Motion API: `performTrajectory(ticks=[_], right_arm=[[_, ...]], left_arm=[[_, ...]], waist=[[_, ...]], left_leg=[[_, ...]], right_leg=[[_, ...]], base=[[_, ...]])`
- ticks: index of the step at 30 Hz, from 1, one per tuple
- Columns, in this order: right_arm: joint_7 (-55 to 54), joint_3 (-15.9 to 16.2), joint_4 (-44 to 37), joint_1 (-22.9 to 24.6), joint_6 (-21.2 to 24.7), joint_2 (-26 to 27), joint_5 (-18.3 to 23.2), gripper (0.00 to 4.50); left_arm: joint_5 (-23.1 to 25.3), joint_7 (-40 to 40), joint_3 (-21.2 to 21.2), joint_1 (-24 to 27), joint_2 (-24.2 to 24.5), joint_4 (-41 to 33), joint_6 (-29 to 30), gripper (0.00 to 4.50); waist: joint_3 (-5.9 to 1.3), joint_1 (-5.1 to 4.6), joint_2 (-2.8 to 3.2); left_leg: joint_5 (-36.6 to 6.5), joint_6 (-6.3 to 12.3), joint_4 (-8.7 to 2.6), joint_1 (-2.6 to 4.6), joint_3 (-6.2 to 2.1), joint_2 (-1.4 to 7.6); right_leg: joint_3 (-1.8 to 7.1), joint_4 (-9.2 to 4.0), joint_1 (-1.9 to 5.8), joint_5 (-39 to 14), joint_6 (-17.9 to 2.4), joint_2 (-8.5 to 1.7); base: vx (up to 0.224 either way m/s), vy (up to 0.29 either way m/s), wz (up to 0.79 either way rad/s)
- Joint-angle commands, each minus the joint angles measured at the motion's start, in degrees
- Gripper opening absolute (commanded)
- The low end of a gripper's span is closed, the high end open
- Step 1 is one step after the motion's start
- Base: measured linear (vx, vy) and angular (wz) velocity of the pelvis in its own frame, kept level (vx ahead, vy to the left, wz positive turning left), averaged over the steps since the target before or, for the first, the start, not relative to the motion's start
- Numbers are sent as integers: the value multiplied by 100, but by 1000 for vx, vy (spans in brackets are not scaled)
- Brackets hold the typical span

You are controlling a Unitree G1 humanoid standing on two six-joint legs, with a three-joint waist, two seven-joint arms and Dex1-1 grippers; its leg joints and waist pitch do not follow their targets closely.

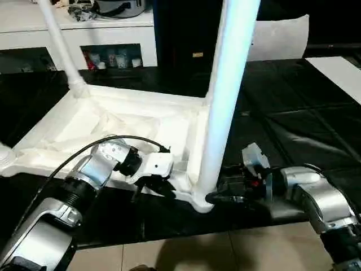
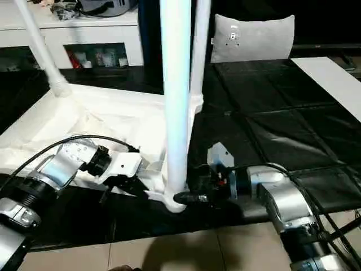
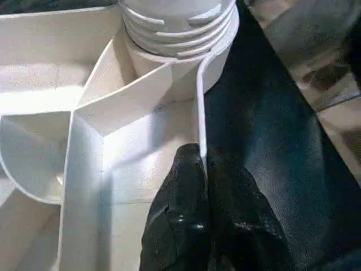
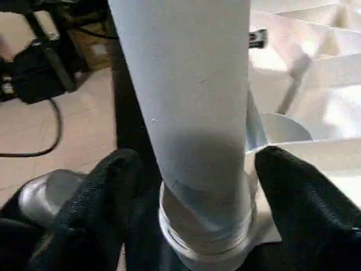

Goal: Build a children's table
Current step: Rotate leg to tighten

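The white tabletop (image 1: pixel 141 121) lies upside down on a black mat, ribbed underside up. A white leg (image 1: pixel 225 101) stands upright in its near corner socket, and another leg (image 1: pixel 59 45) rises from the far left corner. My left gripper (image 3: pixel 202 155) is shut on the tabletop's thin rim wall (image 3: pixel 199 101), just beside the near leg's threaded base (image 3: pixel 175 34). My right gripper (image 4: pixel 197 169) reaches in low from the right. Its black fingers (image 4: pixel 293 192) press on both sides of the near leg (image 4: pixel 186 84) just above the socket.
A white cabinet (image 1: pixel 34 34) with clutter on top stands at the back left, and a grey cushion-like panel (image 2: pixel 254 36) leans at the back. The black mat (image 1: pixel 293 113) stretches to the right. Tiled floor (image 1: pixel 197 254) lies in front. A black cable (image 1: pixel 84 149) loops over my left forearm.
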Motion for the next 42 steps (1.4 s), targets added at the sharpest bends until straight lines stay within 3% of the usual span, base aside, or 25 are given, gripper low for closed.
performTrajectory(ticks=[1,4,6,8,11,20,22,23,24,25,26,30,31,33,35,36,38,42], right_arm=[[136,64,-25,-107,88,-19,51,317],[197,102,22,-139,168,-23,65,307],[217,123,27,-144,180,-43,72,270],[235,138,50,-168,201,-49,81,269],[254,144,66,-179,213,-52,86,227],[213,211,-104,-35,263,-15,54,198],[173,215,-190,29,281,-11,63,196],[115,205,-275,94,310,-3,77,195],[-185,141,-394,226,318,81,34,195],[-304,117,-419,263,311,118,7,195],[-470,96,-429,298,304,165,-52,195],[-1656,-119,-319,335,410,607,-378,194],[-2153,-255,-229,287,497,862,-425,193],[-2670,-356,-119,219,588,1130,-506,193],[-2884,-384,-82,192,634,1236,-550,192],[-3455,-452,17,130,699,1506,-688,191],[-3898,-512,120,73,713,1718,-792,191],[-5045,-831,571,-208,722,2238,-952,191]], left_arm=[[107,-257,-291,-14,-18,-44,-104,0],[128,-241,-304,-37,-45,-9,-125,0],[133,-240,-302,-39,-53,2,-135,0],[136,-242,-293,-47,-58,18,-141,0],[149,-235,-287,-58,-64,49,-153,0],[143,-24,-203,13,-82,33,48,0],[117,81,-146,47,-105,-1,191,0],[99,193,-95,88,-127,-69,356,0],[12,459,38,191,-224,-282,807,0],[-24,536,81,226,-260,-360,954,0],[-56,622,120,263,-302,-452,1094,0],[-209,1151,313,395,-649,-932,1896,0],[-231,1395,370,412,-832,-1071,2195,0],[-189,1671,407,393,-1035,-1111,2409,0],[-161,1814,426,380,-1145,-1125,2522,0],[-65,2234,488,337,-1421,-1156,2840,0],[15,2590,547,281,-1617,-1136,3072,0],[101,3425,774,110,-2006,-1010,3464,0]], waist=[[-368,-8,-72],[-369,3,-79],[-363,5,-82],[-362,9,-87],[-361,22,-90],[-365,67,-83],[-366,79,-73],[-366,80,-40],[-363,85,-24],[-351,78,-46],[-353,78,-14],[-284,-43,-43],[-275,-108,-31],[-260,-286,-56],[-253,-364,-35],[-264,-458,-49],[-256,-508,-64],[-243,-677,-29]], left_leg=[[-1646,136,-425,173,-131,375],[-1587,160,-418,164,-128,368],[-1637,140,-417,169,-126,369],[-1665,113,-418,177,-130,369],[-1636,117,-415,179,-127,372],[-1624,91,-416,185,-126,372],[-1624,79,-418,193,-128,373],[-1644,69,-419,190,-132,369],[-1680,43,-428,197,-132,377],[-1720,27,-440,191,-140,375],[-1787,3,-442,200,-137,372],[-2441,-202,-466,229,-204,320],[-2614,-275,-465,254,-221,312],[-2895,-307,-461,220,-293,277],[-3038,-337,-465,221,-308,278],[-3171,-313,-445,230,-319,251],[-3219,-285,-423,247,-312,241],[-3367,-250,-370,262,-344,198]], right_leg=[[212,-327,138,-1589,-1335,-330],[210,-315,151,-1511,-1378,-336],[212,-327,146,-1635,-1349,-340],[215,-337,143,-1751,-1314,-342],[218,-338,138,-1772,-1299,-343],[219,-340,141,-1757,-1263,-341],[218,-339,138,-1705,-1270,-333],[218,-332,143,-1702,-1277,-333],[223,-339,142,-1697,-1269,-332],[220,-347,145,-1734,-1273,-333],[226,-352,137,-1813,-1259,-336],[202,-475,96,-3060,-903,-347],[197,-511,56,-3322,-796,-337],[135,-574,70,-3788,-555,-343],[124,-576,42,-3798,-529,-319],[108,-606,32,-3836,-492,-312],[102,-639,-6,-3898,-485,-310],[-15,-738,-39,-4206,-320,-297]], base=[[0,0,0],[0,0,0],[0,0,0],[0,0,0],[0,0,0],[0,0,0],[0,0,0],[0,0,0],[0,0,0],[0,0,0],[0,0,0],[0,0,0],[0,0,0],[0,0,0],[0,0,0],[0,0,0],[0,0,0],[0,0,0]])
